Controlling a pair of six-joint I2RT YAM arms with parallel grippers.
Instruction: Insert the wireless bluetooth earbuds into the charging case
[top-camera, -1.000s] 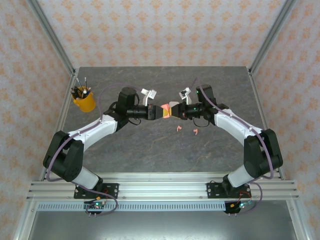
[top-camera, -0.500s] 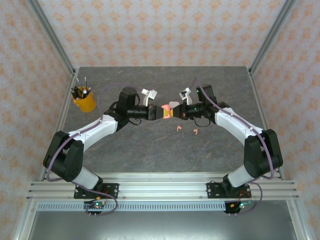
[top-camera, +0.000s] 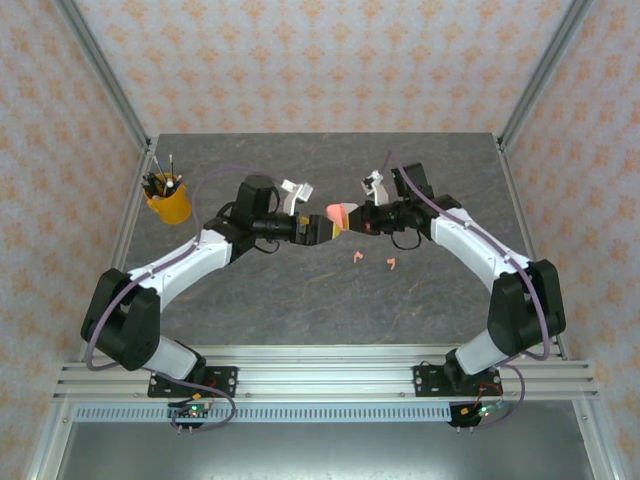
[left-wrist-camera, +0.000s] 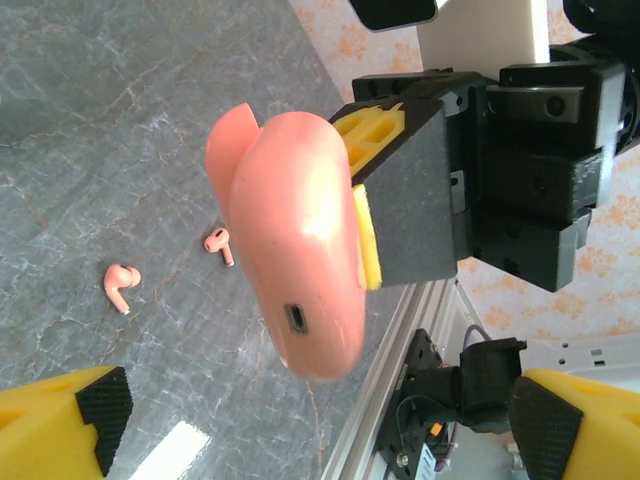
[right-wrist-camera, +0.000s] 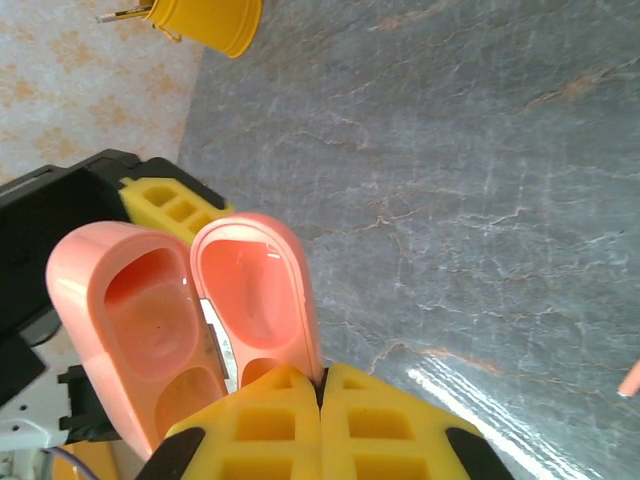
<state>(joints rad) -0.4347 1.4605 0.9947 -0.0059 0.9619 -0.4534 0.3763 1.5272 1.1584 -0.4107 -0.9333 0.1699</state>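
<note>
A coral-pink charging case (top-camera: 339, 212) hangs above mid-table with its lid (right-wrist-camera: 258, 295) swung open beside the empty body (right-wrist-camera: 140, 325). My right gripper (right-wrist-camera: 322, 378) is shut on the lid's edge and reaches in from the right (top-camera: 353, 218). The left gripper (top-camera: 318, 228) sits just left of the case, open; its yellow fingers (left-wrist-camera: 60, 425) stand far apart, with the case (left-wrist-camera: 295, 240) ahead of them, untouched. Two coral-pink earbuds (top-camera: 356, 257) (top-camera: 392, 263) lie on the table below the case, also as earbuds (left-wrist-camera: 122, 285) (left-wrist-camera: 219, 243).
A yellow cup of pens (top-camera: 168, 204) stands at the far left of the grey marble table (top-camera: 300, 310). An aluminium rail (top-camera: 320, 378) runs along the near edge, and frame posts rise at the back corners.
The left gripper has let go of the case. The right gripper has carried the open case a little away from it.
</note>
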